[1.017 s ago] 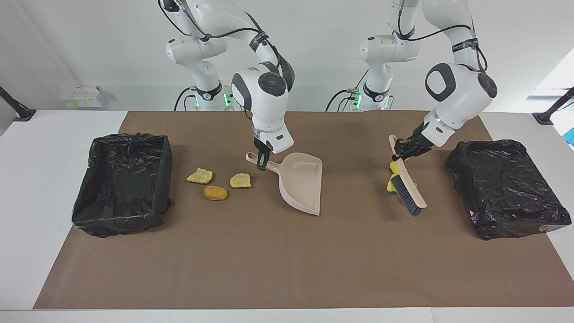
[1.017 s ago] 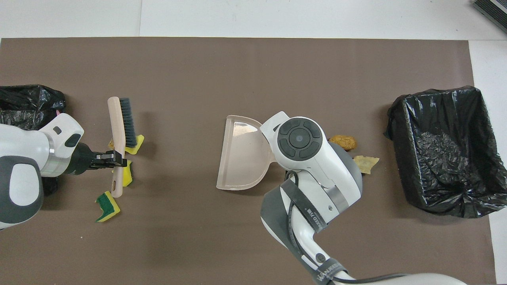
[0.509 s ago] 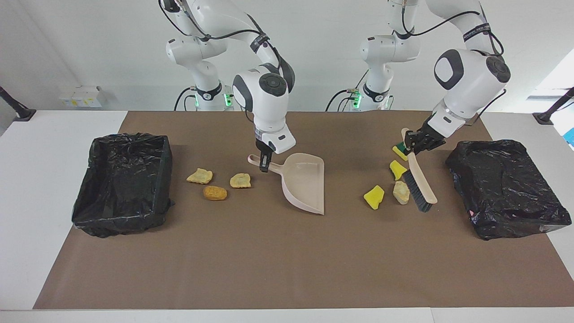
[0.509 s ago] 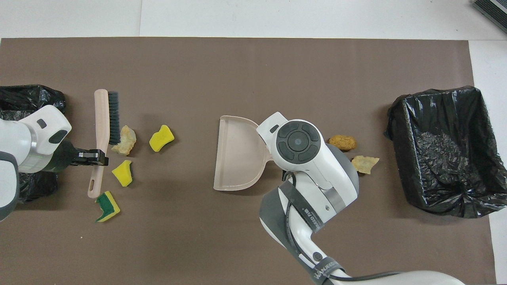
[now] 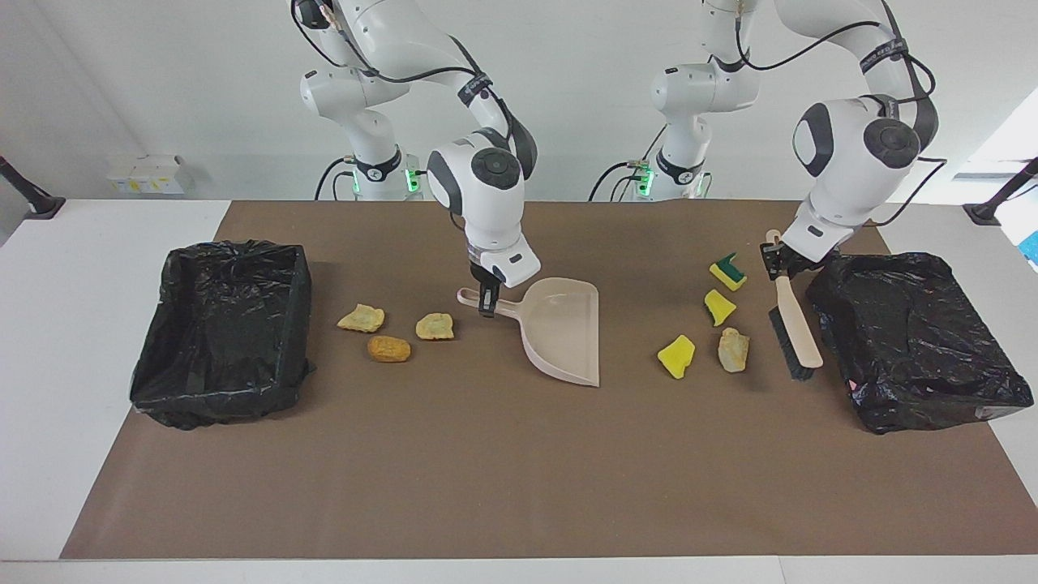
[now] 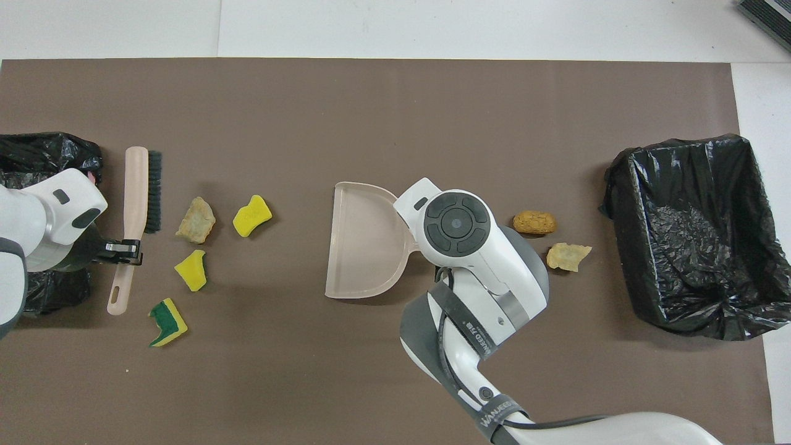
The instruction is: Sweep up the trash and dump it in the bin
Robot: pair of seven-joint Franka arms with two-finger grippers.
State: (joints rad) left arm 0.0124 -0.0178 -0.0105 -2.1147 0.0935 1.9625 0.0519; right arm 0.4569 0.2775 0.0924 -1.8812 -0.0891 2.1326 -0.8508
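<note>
- Brown mat point(image 5: 519, 470) covers the table, a black-lined bin point(image 5: 223, 328) at each end.
- Left gripper point(image 5: 781, 261) is clamped on the brush point(image 5: 795, 332) handle, just beside three sponge scraps point(image 5: 675, 357).
- Right gripper point(image 5: 487, 302) grips the dustpan point(image 5: 564, 328) handle (pan mid-table); three bread pieces point(image 5: 389, 349) lie toward the right arm's end.

A brown mat point(image 5: 503, 470) covered the white table point(image 5: 97, 243). On the table's edge nearest the robots, toward the right arm's end, sat a small white box point(image 5: 146, 174).
</note>
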